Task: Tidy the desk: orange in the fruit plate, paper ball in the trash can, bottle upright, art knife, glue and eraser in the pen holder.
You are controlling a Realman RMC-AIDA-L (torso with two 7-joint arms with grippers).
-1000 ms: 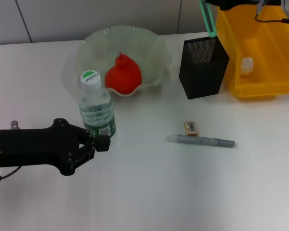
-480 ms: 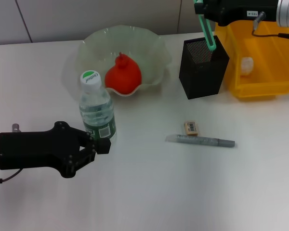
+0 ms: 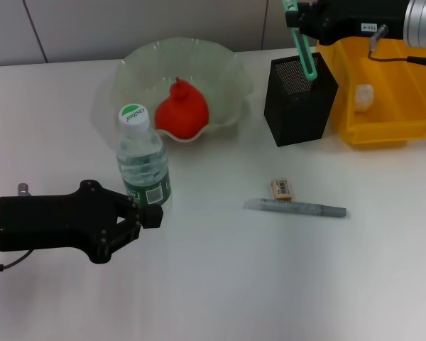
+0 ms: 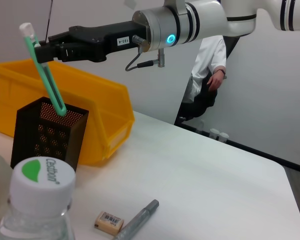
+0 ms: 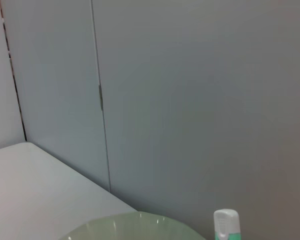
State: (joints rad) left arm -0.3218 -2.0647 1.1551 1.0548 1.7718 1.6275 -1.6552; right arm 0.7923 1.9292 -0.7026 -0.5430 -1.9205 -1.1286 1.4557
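Note:
My right gripper is at the back right, shut on the top of a green art knife that hangs tilted with its lower end in the mouth of the black mesh pen holder. The left wrist view shows the same: art knife, pen holder. The bottle stands upright, and my left gripper is just in front of its base. The orange lies in the pale green fruit plate. The eraser and grey glue stick lie on the table. A white paper ball sits in the yellow bin.
The yellow bin stands right beside the pen holder. A grey wall runs along the back of the white table. A person stands beyond the far table edge in the left wrist view.
My right gripper has moved left and down, bringing the art knife's lower end into the pen holder's mouth. The left gripper has stayed still by the bottle.

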